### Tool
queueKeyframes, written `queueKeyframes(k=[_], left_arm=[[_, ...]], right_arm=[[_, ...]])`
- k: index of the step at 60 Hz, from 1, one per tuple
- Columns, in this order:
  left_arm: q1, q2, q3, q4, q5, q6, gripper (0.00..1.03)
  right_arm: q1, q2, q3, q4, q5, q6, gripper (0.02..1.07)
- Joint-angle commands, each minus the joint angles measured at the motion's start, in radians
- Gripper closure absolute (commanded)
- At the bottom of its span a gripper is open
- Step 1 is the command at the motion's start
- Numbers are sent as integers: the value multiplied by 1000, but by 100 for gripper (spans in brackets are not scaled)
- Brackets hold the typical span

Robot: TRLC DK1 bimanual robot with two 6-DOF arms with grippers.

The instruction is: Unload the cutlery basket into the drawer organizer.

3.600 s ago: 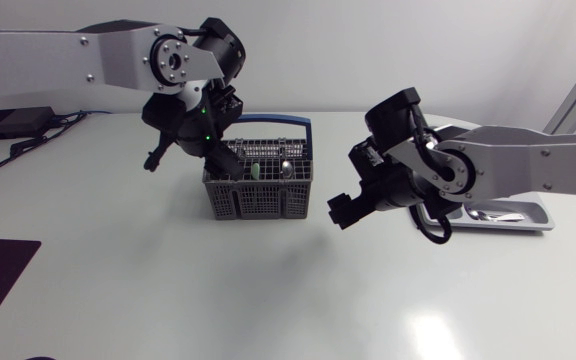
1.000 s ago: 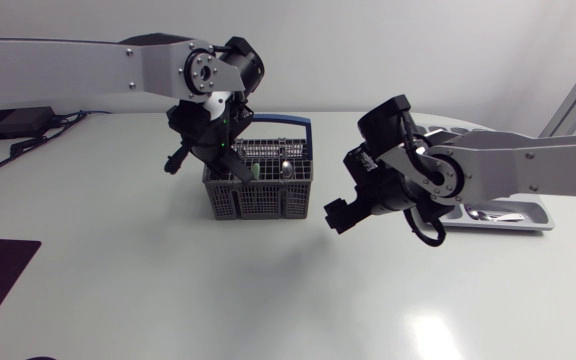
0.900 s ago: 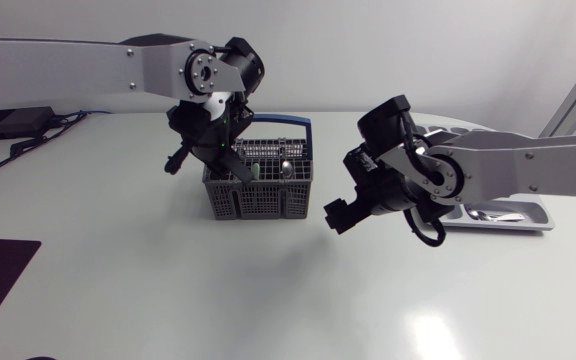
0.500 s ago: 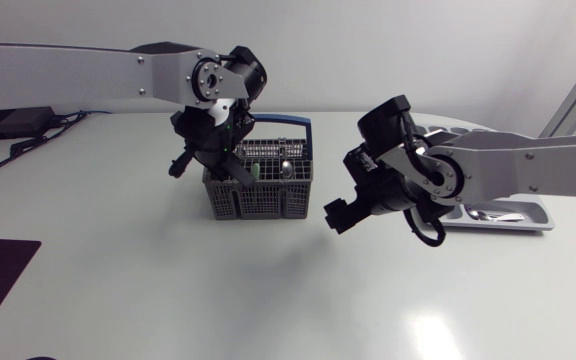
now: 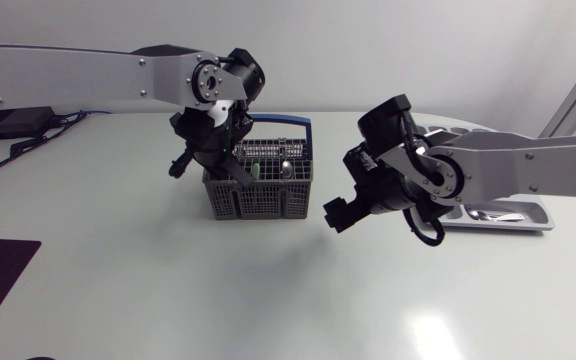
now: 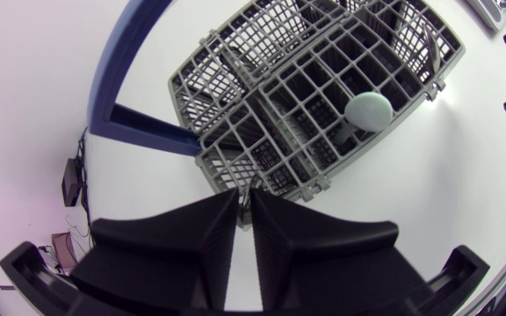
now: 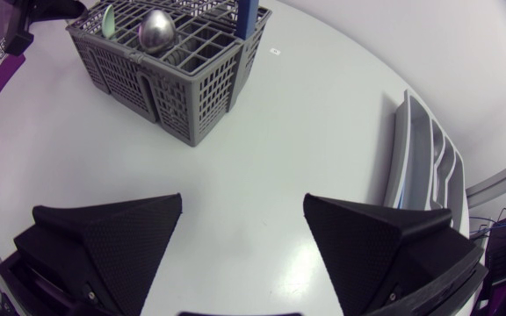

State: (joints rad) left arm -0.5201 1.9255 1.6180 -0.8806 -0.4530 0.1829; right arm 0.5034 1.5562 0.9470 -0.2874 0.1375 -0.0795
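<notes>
My left pincer (image 6: 244,198) hangs over a corner cell of the grey cutlery basket (image 5: 259,186), which stands mid-bench toward the far edge. Its fingers are pressed almost together on what seems to be a thin handle (image 6: 245,204) poking up from the grid. A spoon (image 7: 158,28) stands bowl-up in another cell. My right pincer (image 7: 244,246) hovers beside the basket, spread wide and holding nothing. The drawer organizer (image 5: 503,217) lies by the bench's right edge.
</notes>
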Motion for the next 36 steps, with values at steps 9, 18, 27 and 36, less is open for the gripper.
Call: queueKeyframes(k=[9,18,27,36], left_arm=[[5,30,-26,14,-1,-3,94],[6,30,-27,20,0,-2,99],[5,30,-35,20,0,0,99],[3,30,-38,20,0,0,99]], right_arm=[[6,24,-28,10,5,-13,7],[6,24,-31,14,5,-13,7],[6,24,-34,19,5,-16,7],[6,24,-34,19,5,-16,7]])
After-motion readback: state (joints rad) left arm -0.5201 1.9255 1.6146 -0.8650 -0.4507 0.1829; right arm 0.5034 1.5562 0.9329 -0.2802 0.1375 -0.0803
